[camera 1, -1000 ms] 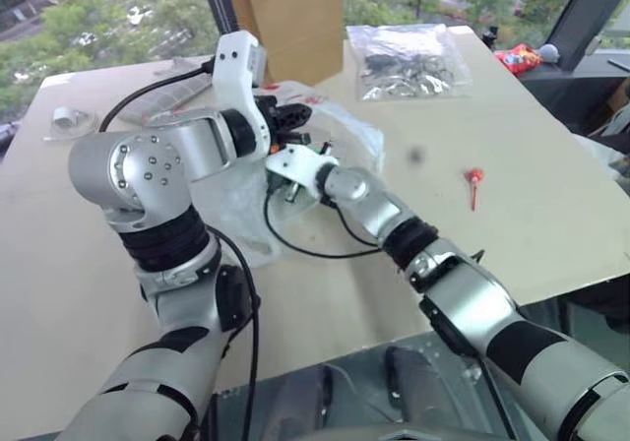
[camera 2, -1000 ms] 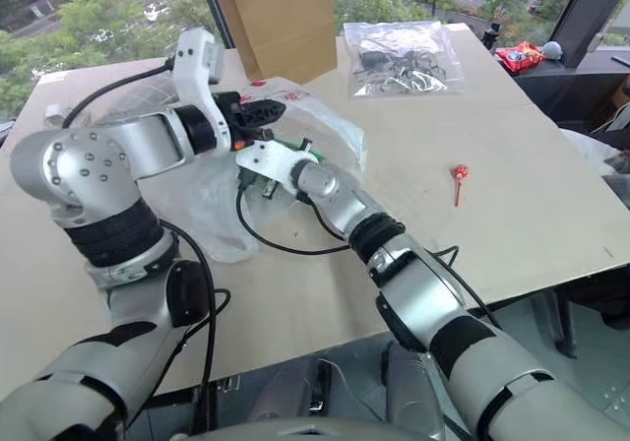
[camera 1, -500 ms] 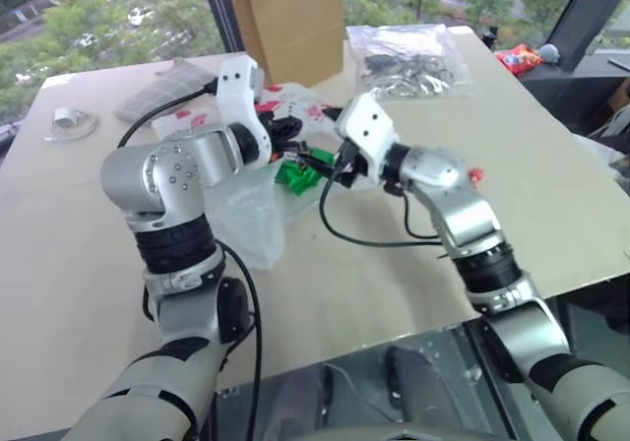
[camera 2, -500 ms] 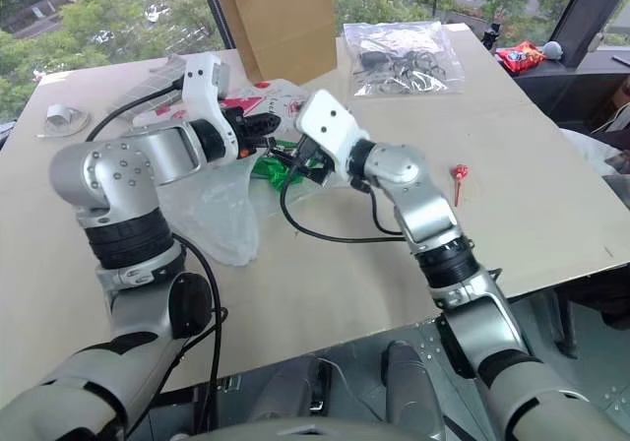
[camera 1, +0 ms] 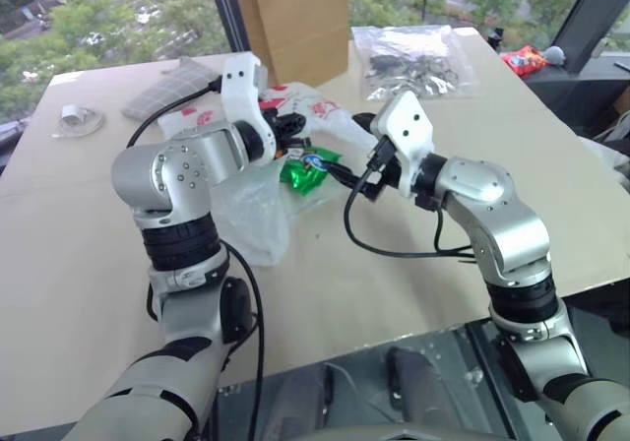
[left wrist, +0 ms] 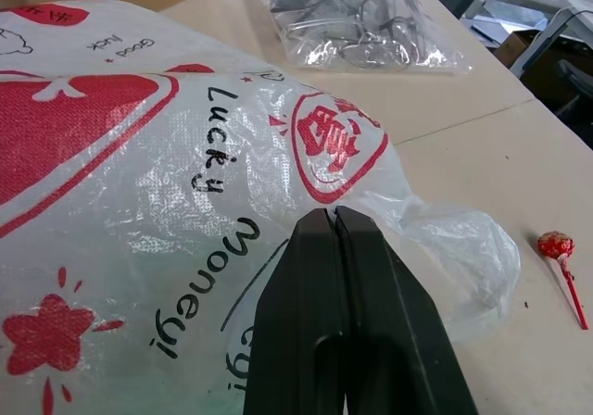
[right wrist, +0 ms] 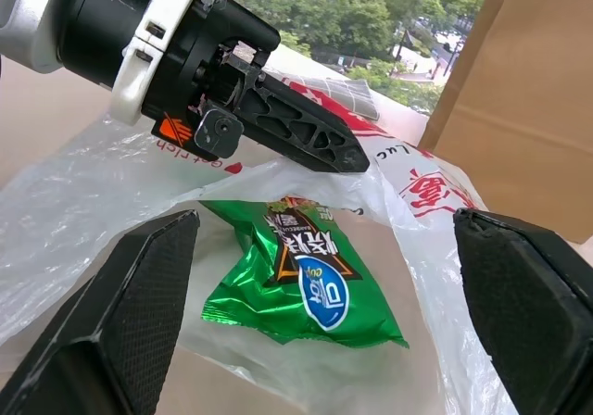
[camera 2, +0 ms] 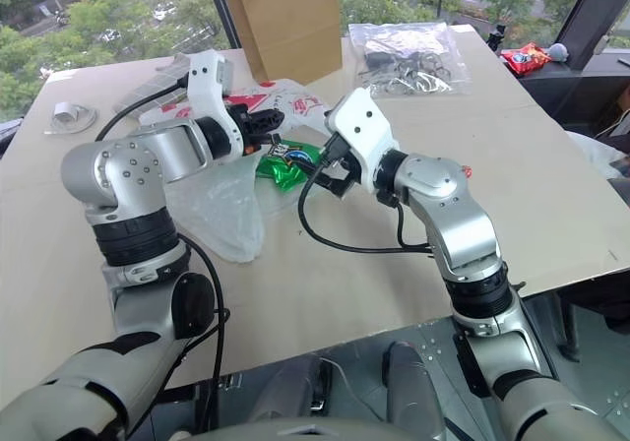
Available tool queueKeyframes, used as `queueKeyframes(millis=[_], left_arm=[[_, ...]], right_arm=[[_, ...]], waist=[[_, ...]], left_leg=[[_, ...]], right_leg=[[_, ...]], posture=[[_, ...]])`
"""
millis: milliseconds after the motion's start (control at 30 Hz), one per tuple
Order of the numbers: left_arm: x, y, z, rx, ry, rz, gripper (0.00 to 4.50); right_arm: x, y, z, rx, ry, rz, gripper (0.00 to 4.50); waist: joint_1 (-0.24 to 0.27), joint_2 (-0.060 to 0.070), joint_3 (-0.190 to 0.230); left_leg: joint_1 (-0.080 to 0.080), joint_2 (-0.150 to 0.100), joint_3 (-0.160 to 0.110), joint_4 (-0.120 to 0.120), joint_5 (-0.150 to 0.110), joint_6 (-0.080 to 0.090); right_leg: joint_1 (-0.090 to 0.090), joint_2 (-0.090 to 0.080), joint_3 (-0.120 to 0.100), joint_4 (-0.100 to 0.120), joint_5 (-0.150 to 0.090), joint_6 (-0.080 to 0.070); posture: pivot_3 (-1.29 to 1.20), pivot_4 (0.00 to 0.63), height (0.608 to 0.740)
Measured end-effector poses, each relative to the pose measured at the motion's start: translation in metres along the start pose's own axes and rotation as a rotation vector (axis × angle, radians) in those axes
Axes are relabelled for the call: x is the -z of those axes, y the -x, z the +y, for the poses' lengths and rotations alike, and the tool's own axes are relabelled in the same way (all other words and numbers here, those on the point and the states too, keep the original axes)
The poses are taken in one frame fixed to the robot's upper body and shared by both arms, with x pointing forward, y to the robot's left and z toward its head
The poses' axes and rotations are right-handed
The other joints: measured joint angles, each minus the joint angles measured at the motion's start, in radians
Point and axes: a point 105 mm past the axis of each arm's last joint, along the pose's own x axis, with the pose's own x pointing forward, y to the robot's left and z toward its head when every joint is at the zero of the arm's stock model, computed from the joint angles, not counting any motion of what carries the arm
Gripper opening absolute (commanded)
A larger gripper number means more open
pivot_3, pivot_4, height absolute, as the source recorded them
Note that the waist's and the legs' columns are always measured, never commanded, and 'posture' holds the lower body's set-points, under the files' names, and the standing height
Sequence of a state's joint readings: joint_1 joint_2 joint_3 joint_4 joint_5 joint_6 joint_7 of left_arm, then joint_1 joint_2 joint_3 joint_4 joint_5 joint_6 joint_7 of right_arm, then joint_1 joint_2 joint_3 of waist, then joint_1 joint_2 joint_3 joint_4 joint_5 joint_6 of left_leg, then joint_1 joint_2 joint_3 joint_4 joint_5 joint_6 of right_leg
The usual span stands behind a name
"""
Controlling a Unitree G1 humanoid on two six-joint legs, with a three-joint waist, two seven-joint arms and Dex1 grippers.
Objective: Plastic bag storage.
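Observation:
The plastic bag (camera 1: 244, 201), thin translucent white with red prints, lies crumpled on the table's middle. My left gripper (camera 1: 298, 126) is shut on the bag's upper edge and holds its mouth up; its fingers (left wrist: 334, 276) are pressed together over the red lettering. In the open mouth lies a green snack packet (right wrist: 296, 271). My right gripper (camera 1: 340, 170) hovers just right of the packet, level and pointing at it. It is wide open with nothing between its fingers (right wrist: 139, 285).
A tall brown paper bag (camera 1: 295, 18) stands behind the plastic bag. A clear bag of dark items (camera 1: 413, 55) lies at the back right. A red lollipop (left wrist: 561, 248) lies on the table to the right. A grey mesh piece (camera 1: 167, 72) lies at the back left.
My right gripper has drawn back out of the bag toward the right, lifted and opened. The green packet now lies in the bag's mouth. The left gripper has stayed shut, almost unmoved.

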State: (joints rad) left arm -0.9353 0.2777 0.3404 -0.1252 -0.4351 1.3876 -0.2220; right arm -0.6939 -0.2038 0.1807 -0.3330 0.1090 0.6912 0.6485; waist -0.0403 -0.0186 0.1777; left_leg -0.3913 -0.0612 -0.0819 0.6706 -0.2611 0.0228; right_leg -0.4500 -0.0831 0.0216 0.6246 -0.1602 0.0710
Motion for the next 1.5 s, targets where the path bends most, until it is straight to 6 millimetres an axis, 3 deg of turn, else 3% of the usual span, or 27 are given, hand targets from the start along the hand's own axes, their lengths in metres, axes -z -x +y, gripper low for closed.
queueKeyframes(millis=[567,633,733,833,1033,1500], left_arm=[[0.000,0.000,0.000,0.000,0.000,0.001,0.00],[0.018,-0.004,0.007,-0.019,0.028,0.047,0.00],[0.028,-0.005,0.017,-0.059,0.022,0.036,0.00],[0.050,-0.005,0.032,-0.121,0.026,0.052,0.00],[0.076,-0.003,0.045,-0.196,-0.002,0.033,0.00],[0.133,0.019,0.069,-0.353,-0.094,-0.015,0.00]], right_arm=[[0.000,0.000,0.000,0.000,-0.001,0.001,4.44],[0.018,0.000,0.001,0.005,-0.044,0.046,4.44],[0.028,0.006,-0.001,0.050,-0.060,0.054,4.44],[0.044,0.012,0.000,0.091,-0.090,0.072,4.44],[0.067,0.025,0.000,0.181,-0.125,0.094,4.44],[0.115,0.067,0.002,0.418,-0.187,0.153,4.44]], waist=[[0.000,0.000,0.000],[-0.003,-0.001,-0.052],[-0.004,-0.005,-0.082],[0.000,-0.005,-0.085],[0.000,-0.006,-0.088],[0.003,-0.009,-0.100]], left_leg=[[0.000,0.000,0.000,0.000,0.000,0.000],[-0.002,-0.001,0.001,-0.004,0.000,-0.001],[0.000,-0.002,0.002,-0.005,0.000,-0.001],[0.012,-0.002,0.002,-0.005,0.000,0.000],[0.021,-0.002,0.003,-0.003,0.000,0.000],[0.025,-0.001,0.006,-0.004,-0.003,0.004]], right_leg=[[0.000,0.000,0.000,0.000,0.000,0.000],[-0.003,0.002,0.001,0.000,0.000,-0.001],[-0.001,0.001,0.001,-0.007,-0.001,-0.001],[0.010,0.002,0.002,-0.006,-0.001,-0.001],[0.020,0.002,0.003,-0.003,-0.001,-0.001],[0.021,0.002,0.006,-0.003,-0.001,-0.001]], posture=[[0.00,0.000,0.740],[0.00,0.000,0.740],[0.00,0.000,0.740],[0.00,0.000,0.740],[0.00,0.000,0.740],[0.00,0.000,0.740]])
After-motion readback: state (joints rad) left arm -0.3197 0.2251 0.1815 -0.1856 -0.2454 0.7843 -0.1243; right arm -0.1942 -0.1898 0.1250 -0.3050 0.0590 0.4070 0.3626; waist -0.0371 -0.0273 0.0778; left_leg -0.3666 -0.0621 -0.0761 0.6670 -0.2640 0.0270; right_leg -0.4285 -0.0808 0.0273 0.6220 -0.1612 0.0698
